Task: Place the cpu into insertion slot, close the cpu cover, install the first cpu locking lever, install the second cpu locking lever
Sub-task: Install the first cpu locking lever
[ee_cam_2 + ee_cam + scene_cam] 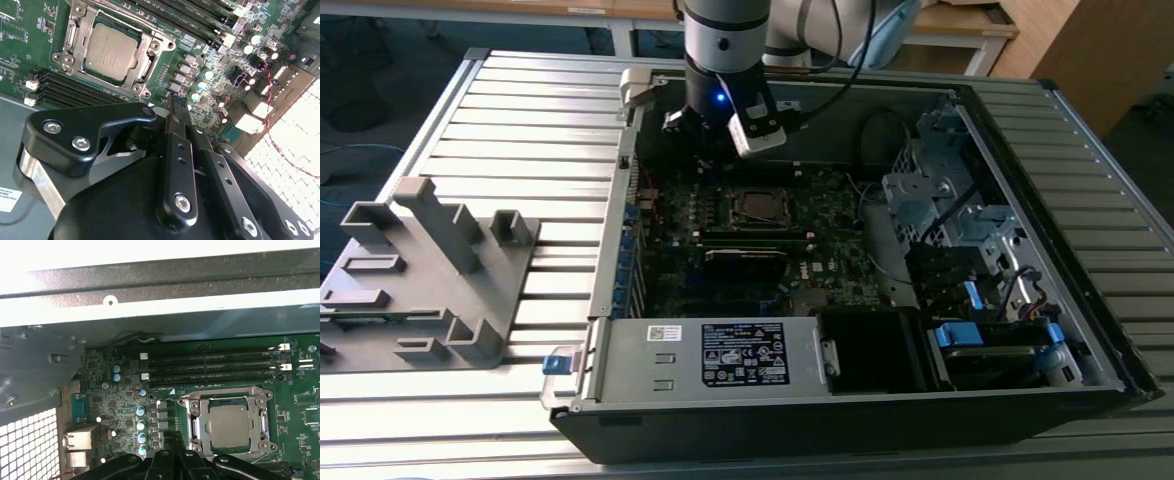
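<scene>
Standing beside the slatted metal desk (480,100), I see an open computer case (787,440) lying on its side with the arm (720,40) reaching down into its far end. The gripper (176,107) hangs over the green motherboard (827,250), near the socket but apart from it and touching nothing. Its black fingers (172,150) are drawn together with nothing held between them.

The cpu (111,51), dull silver-grey face up, sits flat inside the insertion slot (100,73), whose dark rim peeks out around the chip's edges. The cpu cover (150,47) lies down over it, its silvery frame surrounding the chip and the chip showing through the square window. In the first wrist view the same chip (229,426) sits just beside the long black memory slots (210,365).

At the near end of the case lies the labelled silver power-supply box (707,355). On the desk at the exterior view's left, well apart from the case, stands a grey fixture (434,270) with upright posts.
</scene>
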Tool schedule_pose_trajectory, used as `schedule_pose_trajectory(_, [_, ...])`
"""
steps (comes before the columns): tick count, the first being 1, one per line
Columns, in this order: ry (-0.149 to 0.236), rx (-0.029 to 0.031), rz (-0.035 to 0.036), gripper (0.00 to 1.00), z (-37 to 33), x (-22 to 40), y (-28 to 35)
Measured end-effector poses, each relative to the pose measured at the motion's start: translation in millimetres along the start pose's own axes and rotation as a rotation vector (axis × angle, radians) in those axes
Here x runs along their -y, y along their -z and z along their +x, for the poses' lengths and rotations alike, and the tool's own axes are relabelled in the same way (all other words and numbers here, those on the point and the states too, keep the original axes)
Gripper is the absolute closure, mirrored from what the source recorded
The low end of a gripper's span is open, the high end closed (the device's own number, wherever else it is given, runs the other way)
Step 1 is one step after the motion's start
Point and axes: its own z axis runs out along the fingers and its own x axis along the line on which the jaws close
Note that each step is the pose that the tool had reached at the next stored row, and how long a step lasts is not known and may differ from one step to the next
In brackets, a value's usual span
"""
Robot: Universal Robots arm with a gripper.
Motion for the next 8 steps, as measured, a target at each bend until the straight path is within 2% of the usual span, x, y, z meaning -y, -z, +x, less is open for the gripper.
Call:
schedule_pose_trajectory(4, [0.0, 0.0001, -0.0002, 0.89, 0.0, -0.2, 3.1])
schedule_pose_trajectory(8, [0.0, 0.0002, -0.0004, 0.89, 0.0, -0.2, 3.3])
